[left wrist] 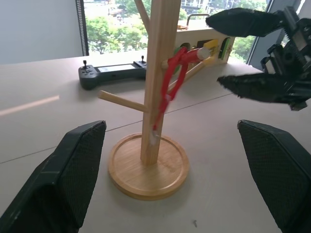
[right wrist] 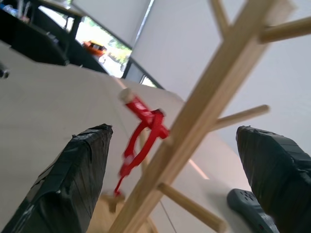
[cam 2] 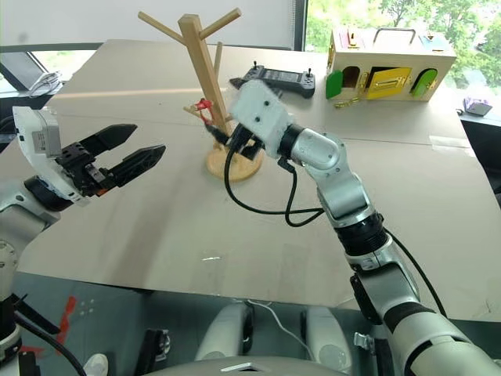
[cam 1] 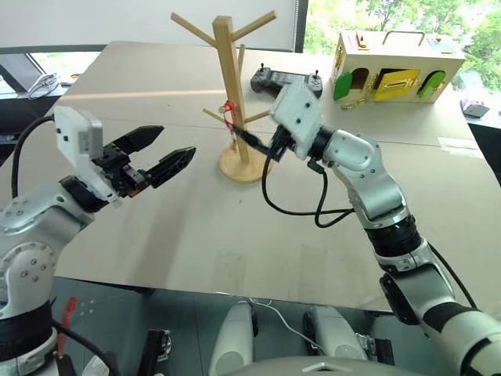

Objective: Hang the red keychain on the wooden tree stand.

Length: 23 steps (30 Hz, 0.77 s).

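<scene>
Beside the post, your right gripper (left wrist: 252,53): fingers spread, empty, just off the red keychain (left wrist: 171,82), which hangs from a low peg of the wooden tree stand (cam 1: 232,94). Left gripper (cam 1: 156,153): spread, empty, well apart over bare table (cam 1: 196,235). Black controller (cam 1: 274,80) and pale box (cam 1: 395,64) behind, near far edge.

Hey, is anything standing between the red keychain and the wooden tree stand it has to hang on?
Nothing visible. The red keychain already hangs on a lower peg of the wooden tree stand, and the right gripper is open beside it, holding nothing.
</scene>
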Available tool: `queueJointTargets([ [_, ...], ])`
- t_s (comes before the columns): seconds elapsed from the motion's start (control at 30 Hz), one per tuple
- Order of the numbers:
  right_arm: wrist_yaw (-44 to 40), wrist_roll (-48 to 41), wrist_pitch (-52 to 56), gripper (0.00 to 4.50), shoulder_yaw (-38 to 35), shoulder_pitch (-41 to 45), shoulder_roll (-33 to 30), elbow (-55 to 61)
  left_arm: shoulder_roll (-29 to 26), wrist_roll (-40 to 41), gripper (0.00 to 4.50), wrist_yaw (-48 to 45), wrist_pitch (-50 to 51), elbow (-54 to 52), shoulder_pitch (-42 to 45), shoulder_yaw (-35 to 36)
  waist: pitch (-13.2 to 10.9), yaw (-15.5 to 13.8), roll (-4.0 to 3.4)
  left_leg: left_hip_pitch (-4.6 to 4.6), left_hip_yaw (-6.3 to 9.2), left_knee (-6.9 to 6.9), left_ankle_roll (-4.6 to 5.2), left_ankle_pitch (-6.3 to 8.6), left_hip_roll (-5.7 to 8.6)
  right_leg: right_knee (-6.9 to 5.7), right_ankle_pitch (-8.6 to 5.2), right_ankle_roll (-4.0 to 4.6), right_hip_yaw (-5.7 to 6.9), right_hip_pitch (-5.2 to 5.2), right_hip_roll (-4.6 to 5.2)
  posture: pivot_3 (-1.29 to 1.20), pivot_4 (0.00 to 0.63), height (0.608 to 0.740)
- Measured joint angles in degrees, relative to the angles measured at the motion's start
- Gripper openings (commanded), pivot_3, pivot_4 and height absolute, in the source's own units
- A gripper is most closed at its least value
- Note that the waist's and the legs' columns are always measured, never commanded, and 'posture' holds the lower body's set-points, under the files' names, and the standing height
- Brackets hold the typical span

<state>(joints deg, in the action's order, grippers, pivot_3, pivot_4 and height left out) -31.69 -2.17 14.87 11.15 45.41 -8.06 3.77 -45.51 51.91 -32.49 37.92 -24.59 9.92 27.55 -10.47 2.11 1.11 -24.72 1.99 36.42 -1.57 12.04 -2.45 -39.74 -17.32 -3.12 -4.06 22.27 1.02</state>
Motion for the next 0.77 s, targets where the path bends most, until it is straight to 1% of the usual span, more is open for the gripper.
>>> queueJointTargets([
  [0.03, 2.07, -2.17, 1.2, 4.46, -3.71, -2.25, 0.47, 0.65, 3.05, -1.63, 4.5, 2.36, -1.2, -0.36, -0.08, -1.18, 0.04, -0.28, 0.05, 0.01, 0.02, 0.0, 0.0, 0.0, 0.01, 0.07, 0.01, 0.0, 0.02, -0.06, 0.02, 0.0, 0.15, 0.74],
  [0.1, 4.0, -3.53, 2.22, 4.46, -7.3, -5.52, -0.02, 0.62, 5.67, -3.94, 4.5, 4.74, -2.24, -0.52, -0.96, -2.48, 0.07, -0.39, 0.15, -0.03, 0.01, 0.02, 0.0, 0.0, 0.04, 0.07, 0.01, 0.0, 0.03, -0.05, 0.04, 0.0, 0.15, 0.74],
  [0.17, 6.44, -4.66, 2.74, 4.46, -11.61, -11.36, -1.34, 0.66, 10.12, -8.14, 4.5, 8.38, -4.37, -0.74, -1.96, -4.42, 0.06, -0.34, 0.14, -0.01, -0.01, 0.0, 0.0, 0.0, 0.06, 0.05, 0.01, 0.0, 0.0, -0.05, 0.06, 0.0, 0.15, 0.74],
  [0.23, 7.74, -4.79, 2.65, 4.46, -13.34, -14.41, -2.31, 0.67, 12.68, -10.52, 4.5, 10.41, -5.8, -0.75, -2.53, -5.89, 0.07, -0.19, 0.11, 0.01, -0.02, 0.0, 0.0, 0.0, 0.06, 0.02, 0.01, 0.0, -0.03, -0.02, 0.04, 0.0, 0.15, 0.74],
  [0.33, 9.93, -4.73, 1.85, 4.46, -15.89, -20.56, -3.68, 0.75, 18.32, -14.96, 4.5, 13.68, -9.31, -0.47, -3.69, -8.03, 0.07, 0.03, 0.1, 0.03, -0.04, -0.01, 0.0, 0.0, 0.05, 0.0, 0.01, 0.0, -0.05, -0.04, 0.02, 0.0, 0.15, 0.74],
  [0.43, 13.33, -4.64, -0.4, 4.46, -18.46, -26.12, -3.5, 0.6, 23.05, -20.51, 4.5, 16.84, -13.74, 1.25, -4.57, -9.75, 0.07, 0.25, 0.1, 0.06, -0.07, 0.0, 0.0, 0.0, 0.04, -0.04, 0.01, 0.0, -0.1, -0.03, 0.0, 0.0, 0.15, 0.74],
  [0.53, 15.86, -4.6, -2.49, 4.46, -19.63, -28.86, -2.76, 0.55, 26.06, -24.23, 4.5, 18.39, -17.69, 3.23, -5.94, -10.56, 0.08, 0.34, 0.11, 0.09, -0.1, 0.01, 0.0, 0.0, 0.04, -0.06, 0.01, 0.0, -0.14, -0.04, -0.01, 0.0, 0.15, 0.74],
  [0.6, 18.24, -3.81, -5.57, 4.46, -19.89, -31.04, -1.62, 0.12, 28.76, -28.49, 4.5, 19.99, -23.36, 6.73, -7.19, -10.68, 0.13, 0.28, 0.1, 0.13, -0.11, 0.01, 0.01, 0.0, 0.04, -0.02, 0.01, 0.0, -0.14, -0.08, -0.01, 0.0, 0.15, 0.74],
  [0.67, 19.89, -3.36, -7.24, 4.46, -20.39, -32.69, -1.27, -1.48, 29.62, -31.66, 4.5, 20.51, -26.61, 10.28, -9.04, -10.94, 0.13, 0.22, 0.11, 0.08, -0.11, 0.01, 0.01, 0.0, 0.05, -0.01, 0.01, 0.0, -0.14, -0.07, -0.01, 0.0, 0.15, 0.74],
  [0.77, 21.57, -3.42, -8.76, 4.46, -21.33, -33.57, -0.99, -3.74, 30.34, -34.01, 4.5, 20.38, -30.08, 13.06, -10.08, -11.1, 0.13, 0.14, 0.11, 0.09, -0.1, 0.03, 0.01, 0.0, 0.05, -0.02, 0.01, 0.0, -0.13, -0.08, -0.01, 0.0, 0.15, 0.74],
])
